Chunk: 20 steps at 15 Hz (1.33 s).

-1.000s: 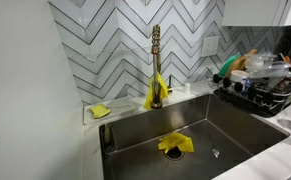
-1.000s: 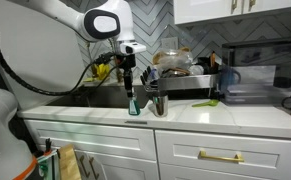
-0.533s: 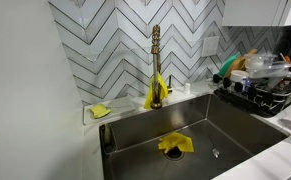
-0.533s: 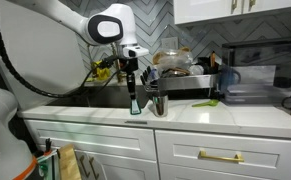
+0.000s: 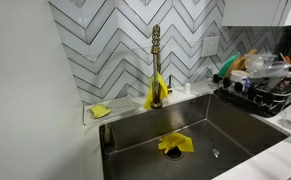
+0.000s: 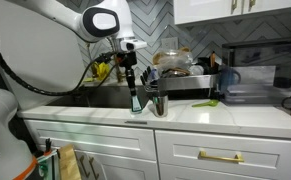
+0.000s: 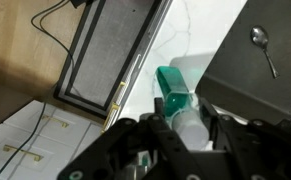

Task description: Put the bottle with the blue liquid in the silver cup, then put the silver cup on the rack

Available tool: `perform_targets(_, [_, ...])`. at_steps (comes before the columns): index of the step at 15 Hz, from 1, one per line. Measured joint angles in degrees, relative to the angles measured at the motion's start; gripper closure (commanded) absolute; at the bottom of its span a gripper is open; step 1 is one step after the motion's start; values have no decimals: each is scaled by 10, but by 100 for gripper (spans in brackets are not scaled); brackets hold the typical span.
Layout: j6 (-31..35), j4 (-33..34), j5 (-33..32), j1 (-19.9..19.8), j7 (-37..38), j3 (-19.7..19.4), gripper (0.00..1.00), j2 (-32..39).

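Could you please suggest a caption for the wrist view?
End effector closed on the bottle of blue liquid over the white counter.

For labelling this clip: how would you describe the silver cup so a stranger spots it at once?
Look at the white countertop above the cabinet fronts. There the gripper holds a small bottle of blue liquid; the shiny silver metal cup stands right beside it, on the side toward the black dish rack. Unlike the bottle, it is wider and shiny grey.
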Motion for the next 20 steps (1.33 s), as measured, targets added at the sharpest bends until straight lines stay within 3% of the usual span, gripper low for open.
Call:
perform_targets(2, [-13, 0, -16, -2, -9, -3, 87, -34])
perform_targets(3, [-15, 0, -27, -2, -28, -5, 62, -53])
perform_targets(5, [-15, -1, -29, -2, -32, -5, 62, -67])
perform_targets(6, [-15, -1, -29, -2, -32, -5, 87, -67])
perform_targets(10, [-14, 3, -29, -6, -29, -7, 87, -54])
perform_targets(20, [-26, 48, 14, -14, -53, -56, 87, -84])
